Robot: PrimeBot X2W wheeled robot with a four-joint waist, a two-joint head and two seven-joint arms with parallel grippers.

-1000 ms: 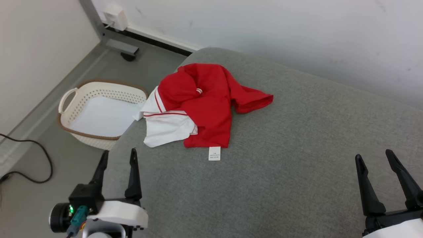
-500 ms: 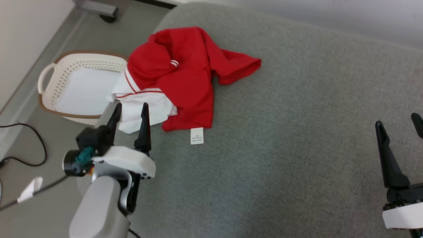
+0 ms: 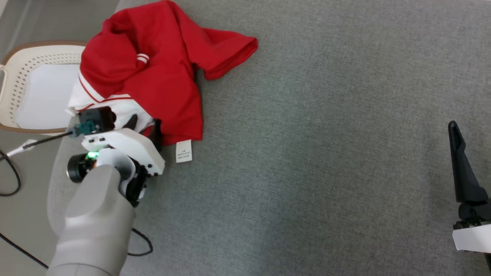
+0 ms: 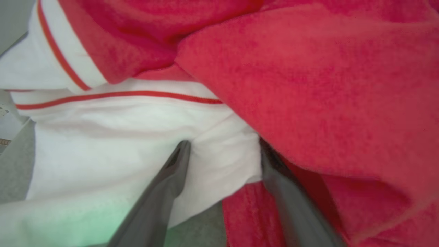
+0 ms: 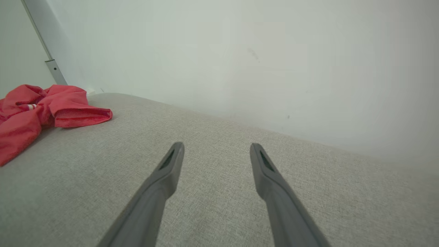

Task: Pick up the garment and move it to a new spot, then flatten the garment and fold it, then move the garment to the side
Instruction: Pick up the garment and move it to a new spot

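Since half a second ago my head cam has tipped down, so the shift is just the camera, but the left gripper (image 4: 223, 144) really has pushed in from short of the garment (image 3: 168, 69) onto its near hem, claw spread wide with white cloth between the fingers and a red fold draped over one. The garment's still crumpled on the grey cushion (image 3: 326, 153), with the basket (image 3: 34, 61) just beside it, its white tag (image 3: 183, 151) at the near edge and a cable (image 3: 7, 176) on the floor. The right gripper (image 5: 216, 146) hangs released, well apart from the garment.
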